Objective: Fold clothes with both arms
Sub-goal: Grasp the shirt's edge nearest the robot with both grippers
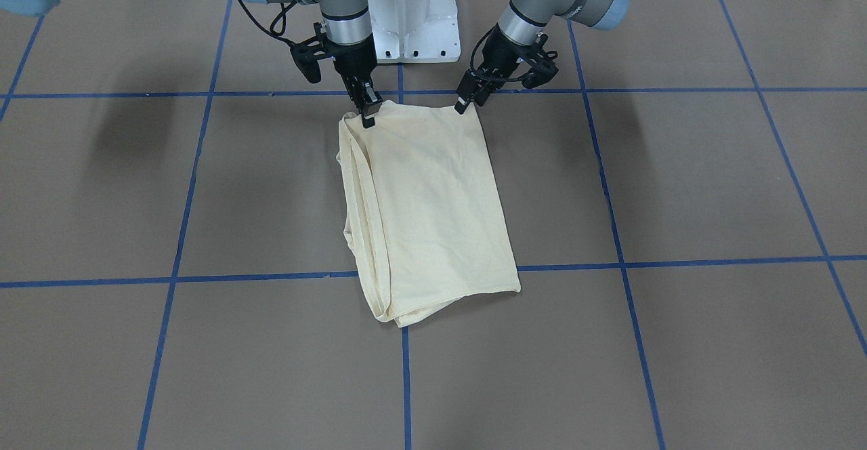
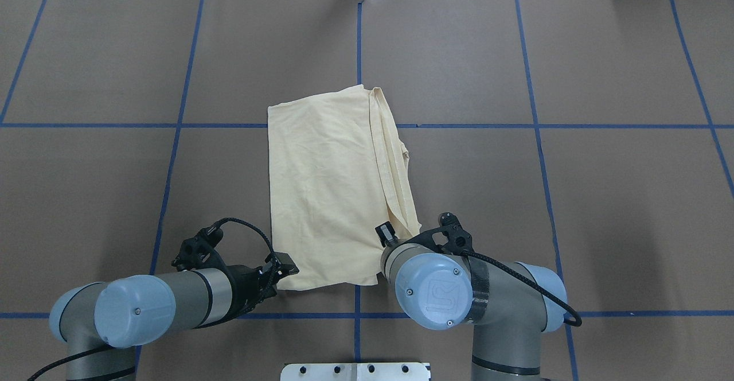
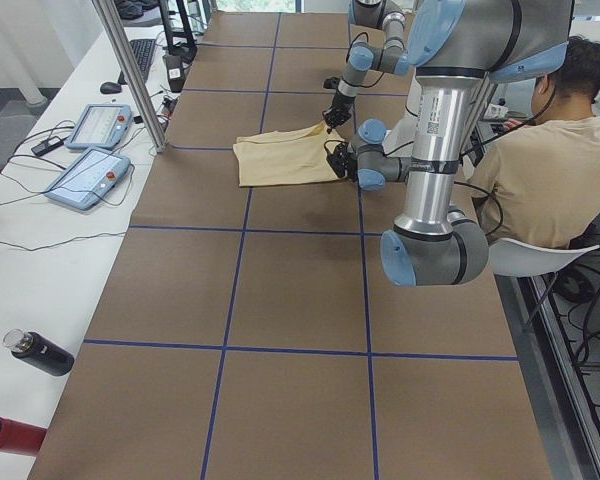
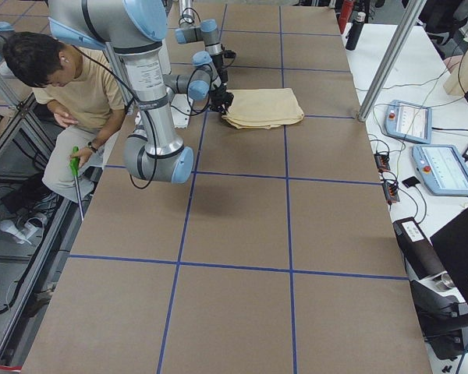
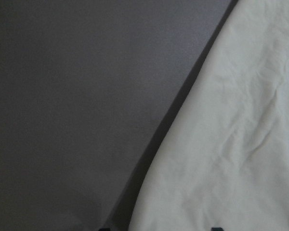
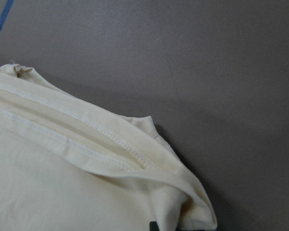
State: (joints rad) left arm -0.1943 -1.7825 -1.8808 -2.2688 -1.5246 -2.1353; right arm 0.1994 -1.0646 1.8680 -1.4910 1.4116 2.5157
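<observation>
Now the folded cream shirt (image 1: 427,206) lies flat mid-tabletop (image 1: 677,186). In the front-facing view, the right hand (image 1: 368,116) points straight down and pinches its upper-left corner. The left hand (image 1: 463,104) slants in at the upper-right corner, fingers apart over the edge.

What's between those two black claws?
The robot-side edge of the cream shirt runs from left gripper to right gripper; nothing else, per the front-facing view.

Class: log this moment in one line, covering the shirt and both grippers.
shirt: folded, on table | left gripper: open at robot-side corner | right gripper: shut on other robot-side corner
</observation>
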